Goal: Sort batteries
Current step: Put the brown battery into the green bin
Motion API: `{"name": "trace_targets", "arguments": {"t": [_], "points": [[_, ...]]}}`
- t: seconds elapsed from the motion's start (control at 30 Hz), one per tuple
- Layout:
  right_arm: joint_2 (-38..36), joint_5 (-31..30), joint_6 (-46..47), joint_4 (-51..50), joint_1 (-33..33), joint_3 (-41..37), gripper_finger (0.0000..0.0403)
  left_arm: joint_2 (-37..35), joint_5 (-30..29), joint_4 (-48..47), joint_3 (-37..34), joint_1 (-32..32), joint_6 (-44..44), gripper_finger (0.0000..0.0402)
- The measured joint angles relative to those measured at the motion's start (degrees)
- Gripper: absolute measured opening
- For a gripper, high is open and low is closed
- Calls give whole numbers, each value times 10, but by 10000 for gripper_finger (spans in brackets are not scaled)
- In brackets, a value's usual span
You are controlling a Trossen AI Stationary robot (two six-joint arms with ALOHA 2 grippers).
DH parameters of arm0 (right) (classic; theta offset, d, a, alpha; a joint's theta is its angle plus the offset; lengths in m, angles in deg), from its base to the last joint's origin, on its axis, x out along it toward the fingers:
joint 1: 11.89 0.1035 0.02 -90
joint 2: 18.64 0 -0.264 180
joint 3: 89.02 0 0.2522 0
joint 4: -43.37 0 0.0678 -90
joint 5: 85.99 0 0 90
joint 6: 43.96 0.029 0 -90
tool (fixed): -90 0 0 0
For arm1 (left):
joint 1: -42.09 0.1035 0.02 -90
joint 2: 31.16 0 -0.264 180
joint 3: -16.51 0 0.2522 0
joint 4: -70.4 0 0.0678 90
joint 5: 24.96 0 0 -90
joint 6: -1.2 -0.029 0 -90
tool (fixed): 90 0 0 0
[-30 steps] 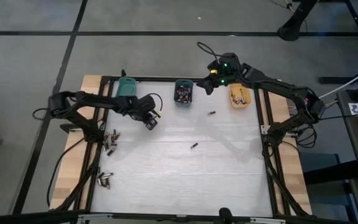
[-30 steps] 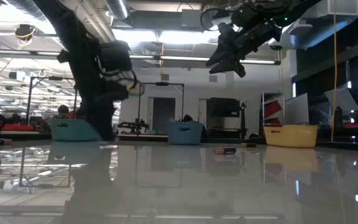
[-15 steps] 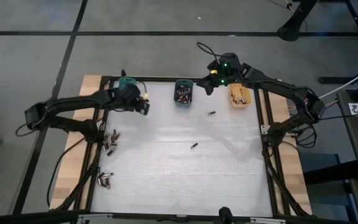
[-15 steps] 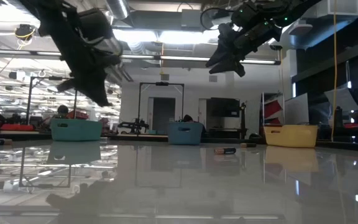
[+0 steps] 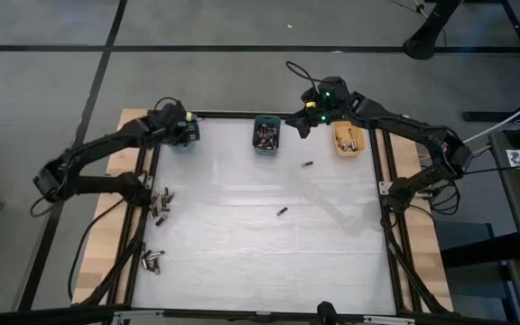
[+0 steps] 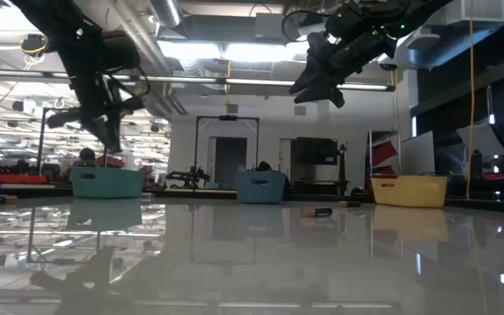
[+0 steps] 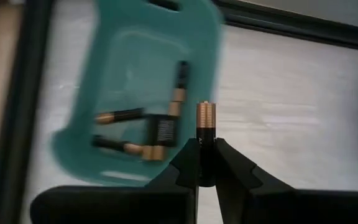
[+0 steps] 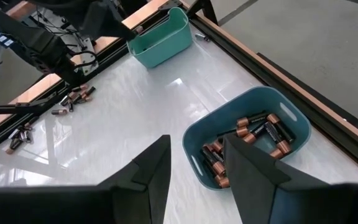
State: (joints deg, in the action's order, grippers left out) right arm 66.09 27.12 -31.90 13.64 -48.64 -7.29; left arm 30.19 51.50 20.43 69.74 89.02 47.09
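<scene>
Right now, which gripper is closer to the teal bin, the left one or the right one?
Left. The left gripper, shut on a battery, hovers directly over the teal bin. The right gripper hangs open far away, between the blue bin and the orange bin.

- Held battery (image 7: 205, 127): black with a copper band, upright.
- Loose batteries (image 5: 161, 206) cluster at the table's left edge.
- Two single cells (image 5: 281, 212) lie mid-table.

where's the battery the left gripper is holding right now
The battery is pinched upright in the left gripper, over the teal bin at the table's far left corner in the high view.
</scene>
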Motion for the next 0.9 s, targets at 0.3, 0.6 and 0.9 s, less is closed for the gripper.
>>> {"name": "trace_targets", "arguments": {"t": [0.3, 0.6, 0.9], "points": [[0, 0, 0, 0, 0, 0, 147, 7, 17, -27, 0, 66, -28, 68], [0, 0, 1, 0, 0, 0, 147, 7, 19, -21, 0, 71, -47, 132], [0, 1, 3, -5, 0, 0, 147, 7, 68, 59, 0, 58, -108, 154]]}}
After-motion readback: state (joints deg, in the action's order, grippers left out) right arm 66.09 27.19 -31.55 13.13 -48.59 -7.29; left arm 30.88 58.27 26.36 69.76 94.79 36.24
